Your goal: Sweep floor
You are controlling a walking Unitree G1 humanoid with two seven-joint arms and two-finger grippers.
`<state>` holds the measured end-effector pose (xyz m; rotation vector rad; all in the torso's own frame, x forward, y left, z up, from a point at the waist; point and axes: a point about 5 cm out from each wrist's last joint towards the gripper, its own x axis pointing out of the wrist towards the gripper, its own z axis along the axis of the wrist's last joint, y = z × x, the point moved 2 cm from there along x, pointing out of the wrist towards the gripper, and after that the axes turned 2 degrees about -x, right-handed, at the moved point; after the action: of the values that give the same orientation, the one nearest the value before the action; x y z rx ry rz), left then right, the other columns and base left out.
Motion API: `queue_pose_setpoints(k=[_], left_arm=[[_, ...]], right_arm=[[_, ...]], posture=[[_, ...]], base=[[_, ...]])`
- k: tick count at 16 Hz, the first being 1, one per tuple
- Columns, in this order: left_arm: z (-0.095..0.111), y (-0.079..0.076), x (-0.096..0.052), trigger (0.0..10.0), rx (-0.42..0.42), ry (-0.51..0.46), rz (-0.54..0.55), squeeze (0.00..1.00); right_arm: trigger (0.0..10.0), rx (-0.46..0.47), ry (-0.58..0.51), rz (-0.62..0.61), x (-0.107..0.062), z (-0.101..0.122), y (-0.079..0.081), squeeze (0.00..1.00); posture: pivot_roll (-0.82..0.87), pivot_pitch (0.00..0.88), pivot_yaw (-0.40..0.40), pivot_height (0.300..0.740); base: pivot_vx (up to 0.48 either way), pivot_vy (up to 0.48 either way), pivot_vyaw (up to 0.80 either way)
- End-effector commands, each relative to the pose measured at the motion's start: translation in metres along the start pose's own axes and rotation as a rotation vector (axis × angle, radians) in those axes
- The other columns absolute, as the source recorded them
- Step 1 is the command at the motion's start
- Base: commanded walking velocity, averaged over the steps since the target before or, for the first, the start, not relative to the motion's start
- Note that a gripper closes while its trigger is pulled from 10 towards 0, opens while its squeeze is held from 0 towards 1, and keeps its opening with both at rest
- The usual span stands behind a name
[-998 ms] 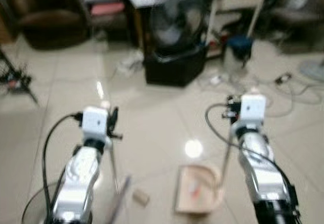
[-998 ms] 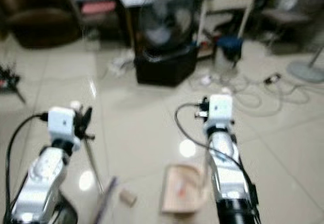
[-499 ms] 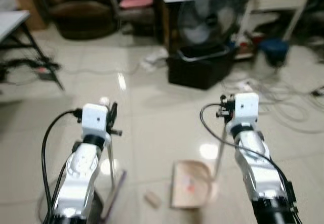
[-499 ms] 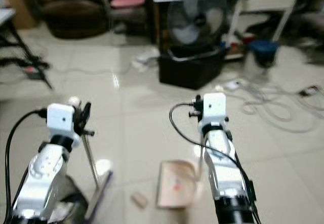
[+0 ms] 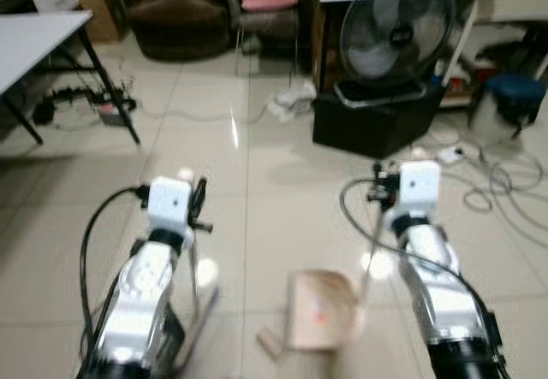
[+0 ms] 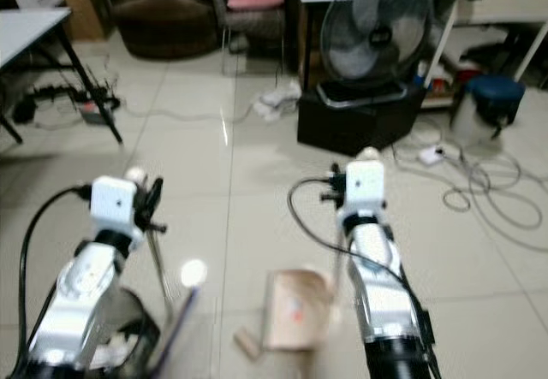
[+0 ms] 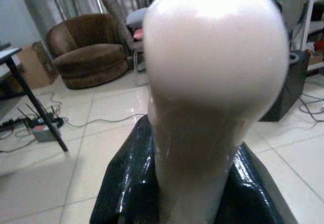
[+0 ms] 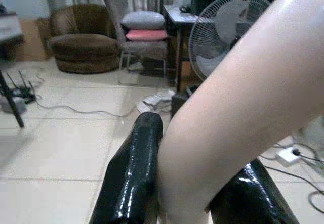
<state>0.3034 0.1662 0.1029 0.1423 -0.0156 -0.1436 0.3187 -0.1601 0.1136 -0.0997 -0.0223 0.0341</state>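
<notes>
At the lower left of the head view, the left gripper [image 5: 199,204] is clamped round the thin metal pole of a long-handled broom [image 5: 195,269]. The pole drops straight down to a dark, blurred brush head on the tiles at the bottom edge. In the left wrist view the pole's rounded cream plastic knob [image 7: 212,72] stands just above the two black fingers [image 7: 126,183], so the hold is at the very top of the handle.

The broom looks light and stiff. Held that high, though, the brush end will likely swing wide and press weakly; a lower hold would give more control.

Bottom centre, a small tan block of debris [image 5: 269,341] lies on the floor touching the near corner of a flat peach-coloured plastic dustpan [image 5: 318,310]. The dustpan's thin upright handle [image 5: 368,255] rises to the right gripper [image 5: 378,192], closed round its smooth cream top [image 8: 238,118]. The pan seems light and could skid on the slick floor.

The floor is glossy pale beige tile [image 5: 274,182] with lamp glare. A brown armchair [image 5: 175,11] sits upper left, a grey table [image 5: 34,41] at the left edge. A round fan on a black box [image 5: 385,71] stands upper centre-right, and loose white cables [image 5: 505,191] trail at the right.
</notes>
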Motion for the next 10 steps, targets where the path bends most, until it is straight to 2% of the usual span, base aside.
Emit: queue_pose_setpoints(k=[1, 7, 9, 10], left_arm=[[0.005, -0.003, 0.005, 10.0, 0.012, -0.026, -0.024, 0.00], [-0.010, -0.010, 0.023, 10.0, -0.017, 0.001, -0.031, 0.00], [-0.014, -0.011, 0.027, 10.0, -0.024, 0.017, -0.020, 0.00], [-0.017, -0.016, 0.030, 10.0, -0.024, 0.029, -0.023, 0.00]], right_arm=[[10.0, -0.036, -0.032, -0.002, 0.001, 0.004, -0.005, 0.00], [10.0, -0.142, -0.079, 0.008, 0.007, -0.003, -0.010, 0.00], [10.0, -0.140, -0.077, 0.021, 0.008, -0.009, -0.009, 0.00], [10.0, -0.153, -0.055, 0.040, 0.008, -0.019, -0.006, 0.00]], posture=[[-0.04, 0.000, 0.084, 0.740], [-0.04, 0.000, 0.099, 0.740], [-0.03, 0.027, 0.102, 0.740], [-0.02, 0.062, 0.114, 0.740]], base=[[0.000, 0.000, 0.00], [0.000, 0.000, 0.00], [0.000, 0.000, 0.00], [0.000, 0.000, 0.00]])
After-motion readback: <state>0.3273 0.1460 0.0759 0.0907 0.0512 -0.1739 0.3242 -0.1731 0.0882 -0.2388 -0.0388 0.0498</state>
